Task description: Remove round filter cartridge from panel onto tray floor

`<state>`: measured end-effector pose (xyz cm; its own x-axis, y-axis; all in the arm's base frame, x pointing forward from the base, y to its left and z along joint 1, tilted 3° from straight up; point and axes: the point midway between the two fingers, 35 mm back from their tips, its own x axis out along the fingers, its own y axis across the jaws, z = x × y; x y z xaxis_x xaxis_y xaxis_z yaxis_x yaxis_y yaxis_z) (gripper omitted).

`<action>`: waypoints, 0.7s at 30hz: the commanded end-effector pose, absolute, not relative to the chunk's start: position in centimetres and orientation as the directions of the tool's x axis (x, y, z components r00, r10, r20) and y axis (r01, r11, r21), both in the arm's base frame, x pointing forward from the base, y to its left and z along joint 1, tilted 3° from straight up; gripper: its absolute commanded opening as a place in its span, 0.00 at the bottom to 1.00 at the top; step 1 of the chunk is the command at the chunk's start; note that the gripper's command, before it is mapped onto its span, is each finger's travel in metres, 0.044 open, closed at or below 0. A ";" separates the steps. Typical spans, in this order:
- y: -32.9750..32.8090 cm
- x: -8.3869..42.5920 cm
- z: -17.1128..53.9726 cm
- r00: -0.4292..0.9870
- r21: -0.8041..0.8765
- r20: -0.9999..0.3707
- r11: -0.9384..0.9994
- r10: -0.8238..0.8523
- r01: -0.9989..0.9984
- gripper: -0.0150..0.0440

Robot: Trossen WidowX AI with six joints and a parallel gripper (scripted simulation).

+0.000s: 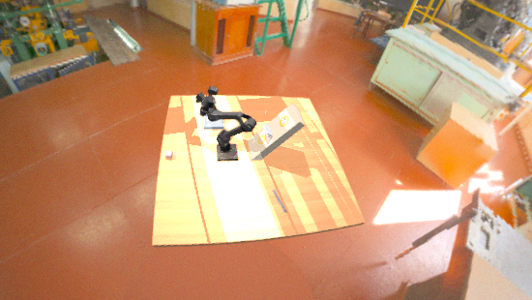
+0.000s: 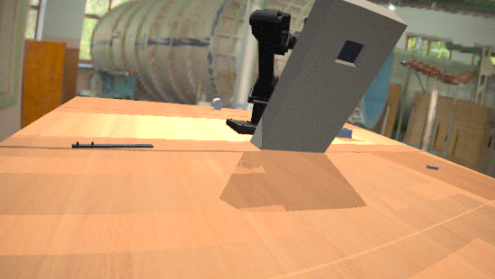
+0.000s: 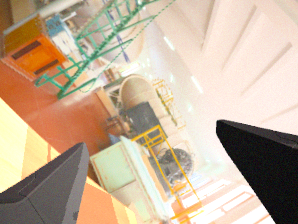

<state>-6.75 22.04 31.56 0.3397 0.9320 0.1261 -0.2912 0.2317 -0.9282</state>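
Observation:
The service panel [image 1: 294,127] [image 2: 310,85] is a grey slanted block. Its face shows a round yellow-and-white feature [image 1: 284,121] near the top and a lower feature [image 1: 264,137] with yellow and pale blue. The frames are too coarse to tell whether either is the cartridge, and its slots cannot be made out. The blue tray [image 1: 214,125] [image 2: 345,132] lies on the table on the far side of the arm's base. My gripper [image 1: 206,94] [image 3: 152,137] is open, with nothing between its fingers. In the top view it appears beyond the tray, clear of the panel.
A small pale round object [image 1: 168,154] [image 2: 217,103] stands near the table's edge. A thin dark rod [image 1: 280,200] [image 2: 112,146] lies on the table on the near side of the panel. A small grey-blue piece [image 2: 432,166] lies right of the panel in the exterior view.

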 end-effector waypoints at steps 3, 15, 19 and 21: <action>22.8 -5.8 32.0 0.372 -0.914 0.135 0.261 0.918 -0.311 0.80; 27.4 4.1 34.4 0.603 -0.759 0.125 0.467 0.788 -0.453 0.41; 27.7 8.3 34.6 0.673 -0.684 0.088 0.536 0.735 -0.496 0.41; 27.5 10.4 34.7 0.707 -0.643 0.068 0.573 0.704 -0.509 0.41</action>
